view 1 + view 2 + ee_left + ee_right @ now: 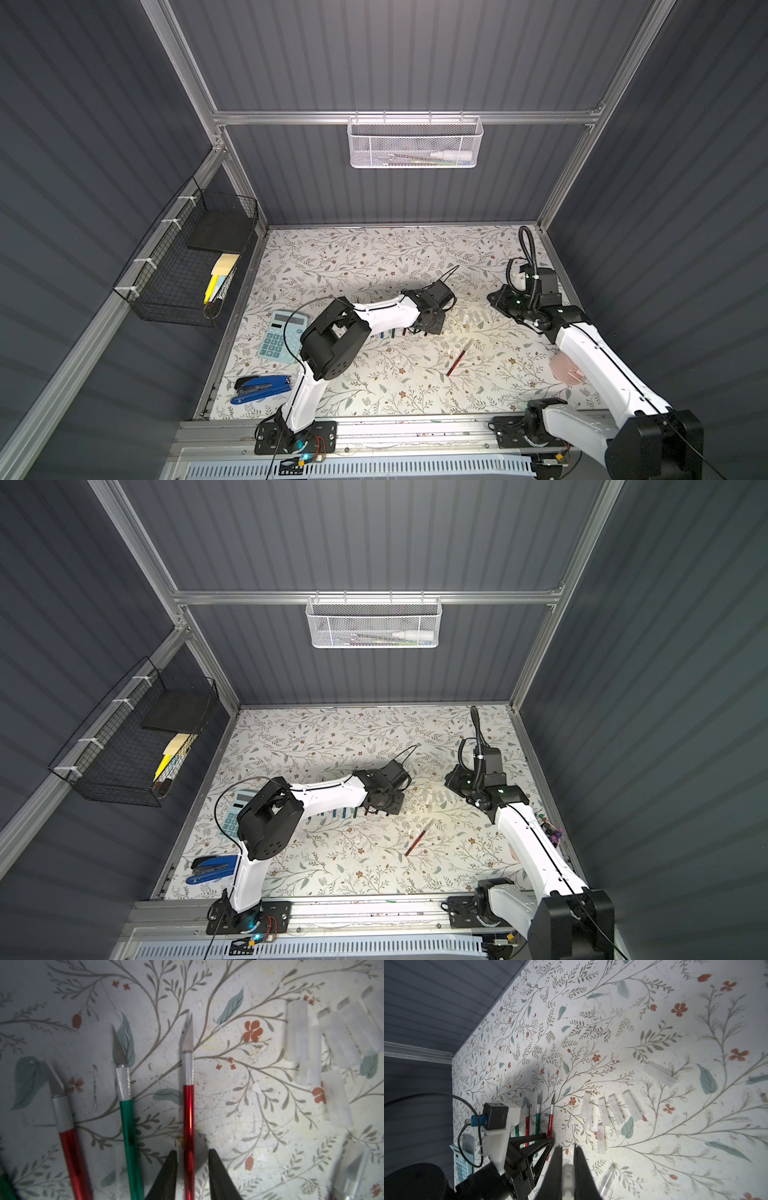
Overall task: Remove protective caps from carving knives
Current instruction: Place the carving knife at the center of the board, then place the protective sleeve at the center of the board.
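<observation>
The left tool (192,1151) stands narrowly parted over the flowered surface (228,1105). Its two black fingers sit on either side of a red knife (189,1118) with a gap showing on each side, so it grips nothing. That knife lies with its blade bare, beside a green knife (127,1118) and a second red knife (66,1132). Both of these are also uncapped, and all three point roughly the same way. Near their tips lie the loose caps (297,1030), cloudy plastic tubes resting on the surface. The right wrist view shows several of them side by side in a row (616,1109), with one stray cap (658,1074) a little apart. The right tool (568,1147) is closed on a single cap (568,1176), pinched between its fingers. In both top views a lone red knife (456,363) lies well apart from the others, nearer the front edge, with a pale tip end. At the edge of the left wrist view a fitted cap (351,1169) shows a blade inside it.
</observation>
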